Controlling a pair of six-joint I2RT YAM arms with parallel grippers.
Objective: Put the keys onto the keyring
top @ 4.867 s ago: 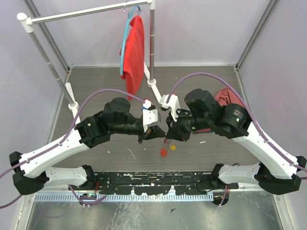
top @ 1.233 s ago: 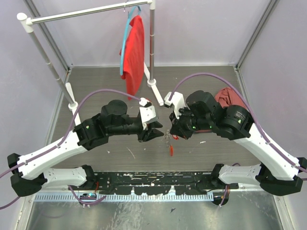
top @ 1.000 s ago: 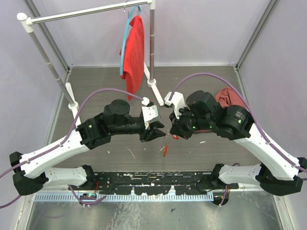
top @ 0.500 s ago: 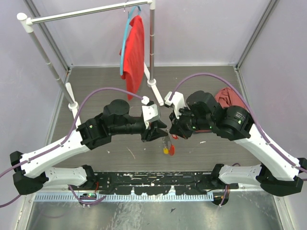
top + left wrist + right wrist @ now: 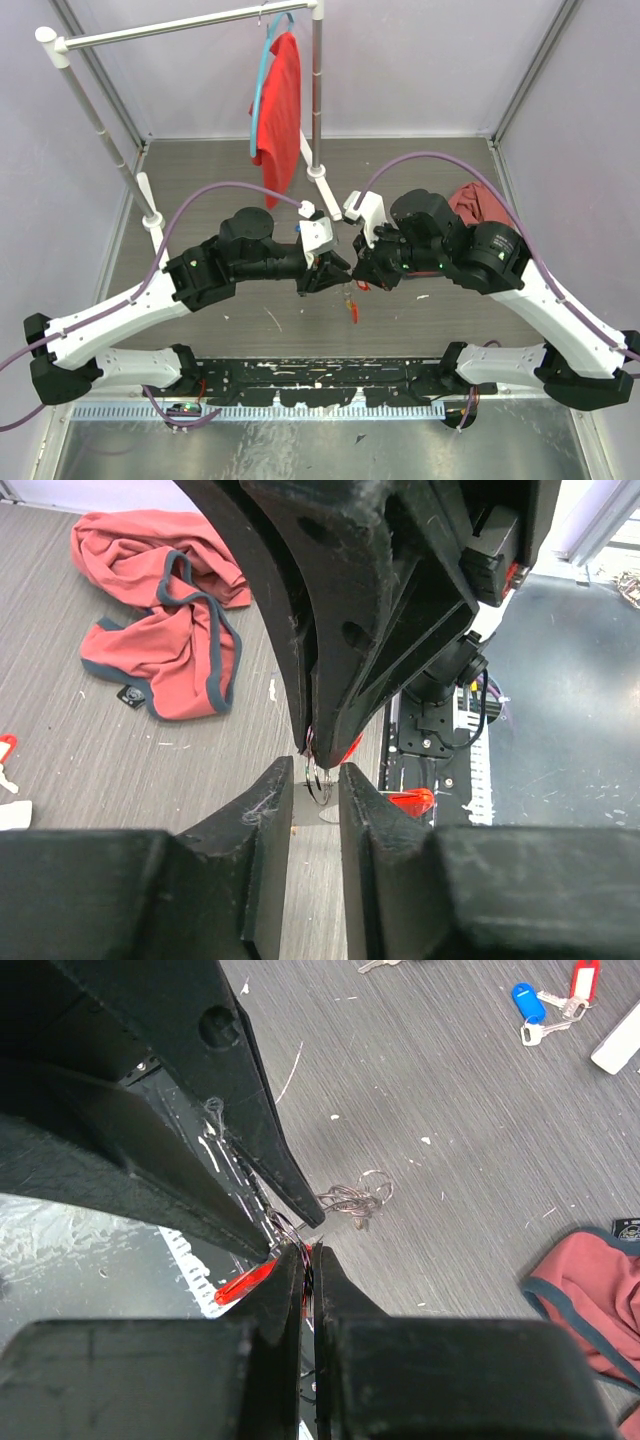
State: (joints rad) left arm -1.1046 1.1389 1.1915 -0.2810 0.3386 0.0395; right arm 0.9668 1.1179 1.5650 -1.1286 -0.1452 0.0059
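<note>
My right gripper (image 5: pixel 358 278) is shut on the keyring (image 5: pixel 352 305), whose red plastic piece (image 5: pixel 243 1283) hangs below the jaws. Its thin wire loops (image 5: pixel 355 1198) stick out past my right gripper (image 5: pixel 308 1250). My left gripper (image 5: pixel 342 272) meets it tip to tip above the table. In the left wrist view, my left gripper (image 5: pixel 317 772) has its jaws a narrow gap apart, with the wire ring (image 5: pixel 320 780) between the tips. Two keys lie on the table with a blue tag (image 5: pixel 524 1000) and a red tag (image 5: pixel 583 978).
A crumpled red garment (image 5: pixel 475 205) lies on the table at the right, behind my right arm. A clothes rack (image 5: pixel 316 100) stands at the back with a red shirt (image 5: pixel 280 100) on a blue hanger. Walls close the table in at the back and sides.
My left gripper has moved right, up against the right gripper's tips, and its jaws are now slightly open. The hanging red piece has swung about beneath them. The right gripper stays shut.
</note>
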